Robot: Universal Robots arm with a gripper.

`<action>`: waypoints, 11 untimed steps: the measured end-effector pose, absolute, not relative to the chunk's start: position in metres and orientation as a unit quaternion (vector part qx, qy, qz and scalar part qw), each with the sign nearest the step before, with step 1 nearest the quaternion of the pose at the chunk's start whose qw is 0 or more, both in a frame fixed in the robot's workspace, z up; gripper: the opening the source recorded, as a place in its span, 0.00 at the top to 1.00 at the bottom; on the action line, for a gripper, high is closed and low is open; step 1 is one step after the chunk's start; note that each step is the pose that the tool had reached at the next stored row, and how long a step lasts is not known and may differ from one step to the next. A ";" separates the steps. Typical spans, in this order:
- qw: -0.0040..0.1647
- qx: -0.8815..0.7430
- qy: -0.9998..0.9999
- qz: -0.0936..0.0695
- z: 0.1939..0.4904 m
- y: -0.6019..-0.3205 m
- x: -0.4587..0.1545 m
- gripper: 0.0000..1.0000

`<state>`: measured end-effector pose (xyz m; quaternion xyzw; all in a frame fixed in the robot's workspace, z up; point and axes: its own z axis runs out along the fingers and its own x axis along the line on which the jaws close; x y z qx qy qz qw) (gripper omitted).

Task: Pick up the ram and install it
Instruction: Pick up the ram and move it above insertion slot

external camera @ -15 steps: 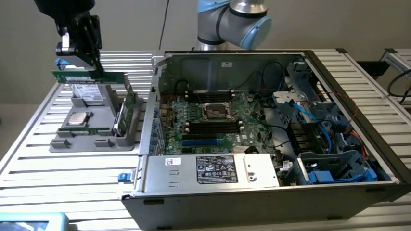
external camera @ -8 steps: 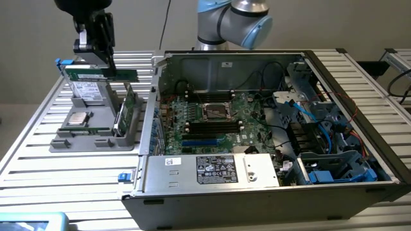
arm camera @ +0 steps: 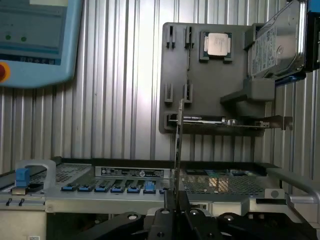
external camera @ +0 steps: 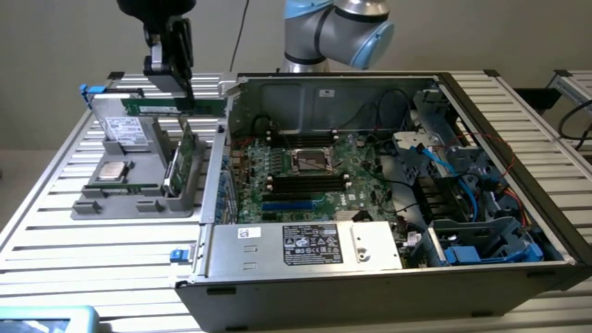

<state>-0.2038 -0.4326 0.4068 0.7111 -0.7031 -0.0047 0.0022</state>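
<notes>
One ram [external camera: 148, 107] was pinched in the gripper [external camera: 188, 102], whose fingers were closed almost fully on the stick's thin faces, near its middle. In the exterior view the ram lay level and lengthwise, with both ends sticking out past the fingers. It hung over the far end of the grey tray [external camera: 138, 205], at the exterior view's left of the open case [external camera: 370, 284] and near its side wall. It was not inside the case. The motherboard [external camera: 310, 182] lay flat in the case, and the arm's blue-grey joint stood behind it.

Seen from the wrist, the ram [arm camera: 179, 145] was edge-on, a thin line running out from the gripper [arm camera: 176, 201] toward the tray [arm camera: 210, 80]. On that tray sat a CPU [arm camera: 218, 44], a tilted hard drive [arm camera: 277, 45] and a card [arm camera: 225, 121] standing on edge. Both tray and case rested on the ribbed metal desk [external camera: 93, 250]. A blue pendant [arm camera: 35, 40] lay on the desk, apart from the tray.
</notes>
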 end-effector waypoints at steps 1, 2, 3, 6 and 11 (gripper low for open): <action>0.002 0.711 -0.703 -0.005 0.407 -0.433 -0.199 0.86; 0.002 0.711 -0.703 -0.005 0.407 -0.433 -0.194 0.86; 0.002 0.712 -0.703 -0.005 0.407 -0.433 -0.190 0.86; 0.002 0.712 -0.702 -0.005 0.407 -0.433 -0.176 0.86; 0.002 0.713 -0.702 -0.005 0.407 -0.433 -0.154 0.86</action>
